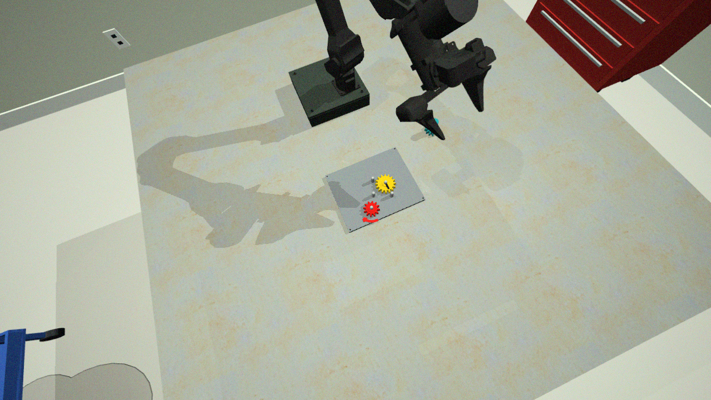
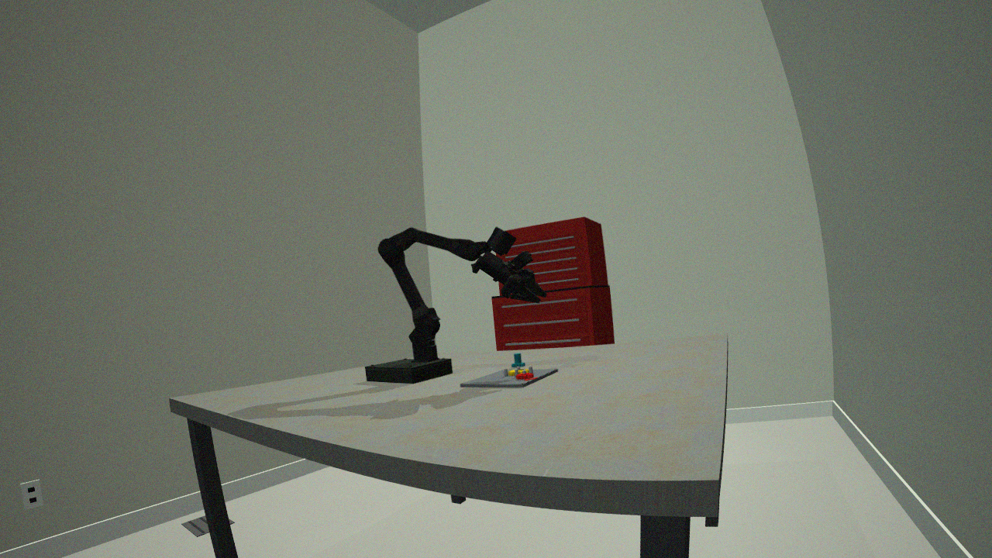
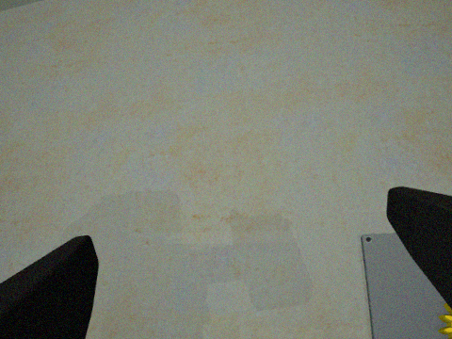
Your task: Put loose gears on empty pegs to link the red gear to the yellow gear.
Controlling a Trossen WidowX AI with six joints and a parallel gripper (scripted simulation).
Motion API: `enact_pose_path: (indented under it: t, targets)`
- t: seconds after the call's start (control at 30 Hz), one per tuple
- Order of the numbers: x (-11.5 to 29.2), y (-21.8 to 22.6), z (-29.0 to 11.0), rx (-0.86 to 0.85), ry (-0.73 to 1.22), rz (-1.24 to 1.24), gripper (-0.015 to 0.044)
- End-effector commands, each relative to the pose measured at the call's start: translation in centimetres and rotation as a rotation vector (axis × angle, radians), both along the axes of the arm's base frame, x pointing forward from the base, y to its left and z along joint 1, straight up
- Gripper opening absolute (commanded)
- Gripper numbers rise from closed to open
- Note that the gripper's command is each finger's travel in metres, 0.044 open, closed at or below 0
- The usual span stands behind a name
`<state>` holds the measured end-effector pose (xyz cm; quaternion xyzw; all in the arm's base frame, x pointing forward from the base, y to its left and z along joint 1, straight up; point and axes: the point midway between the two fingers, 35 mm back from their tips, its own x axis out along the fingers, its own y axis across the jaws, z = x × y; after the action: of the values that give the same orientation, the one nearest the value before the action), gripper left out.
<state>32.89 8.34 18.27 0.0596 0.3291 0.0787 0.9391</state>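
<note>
Your gripper (image 1: 462, 124) (image 2: 542, 298) (image 3: 245, 226) has its jaws spread wide with nothing between them, raised above the table (image 1: 437, 298) (image 2: 555, 430) (image 3: 226, 118). The teal gear (image 1: 429, 131) (image 2: 517, 360) stands on the table below your jaws, partly hidden by one finger from above. Lower than your jaws too, the grey board (image 1: 348, 174) (image 2: 485, 385) (image 3: 395, 292) carries the red gear (image 1: 371, 210) (image 2: 525, 376) and yellow gear (image 1: 381, 186) (image 2: 512, 373) (image 3: 447, 326).

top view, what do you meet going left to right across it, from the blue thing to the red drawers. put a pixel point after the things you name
blue thing (image 1: 13, 360) → outlet (image 1: 116, 38) → arm's base (image 1: 304, 94) (image 2: 388, 372) → red gear (image 1: 369, 211) (image 2: 525, 377) → teal gear (image 1: 429, 132) (image 2: 517, 360) → red drawers (image 1: 601, 47) (image 2: 596, 311)
</note>
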Motion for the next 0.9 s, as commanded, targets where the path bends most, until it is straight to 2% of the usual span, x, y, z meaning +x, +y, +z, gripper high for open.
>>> enact_pose_path:
  t: [0.0,0.13,0.23,0.63,0.87]
  targets:
    - [-2.6,3.6,-5.6,-0.024,0.349,0.039,0.044]
    - [-6.7,5.8,-9.8,-0.119,0.669,0.043,0.044]
    - [-9.4,6.5,-11.6,-0.205,0.845,0.029,0.044]
    - [-9.0,6.6,-11.7,-0.216,0.864,0.026,0.044]
    - [-9.0,6.6,-13.2,-0.216,0.864,0.026,0.044]
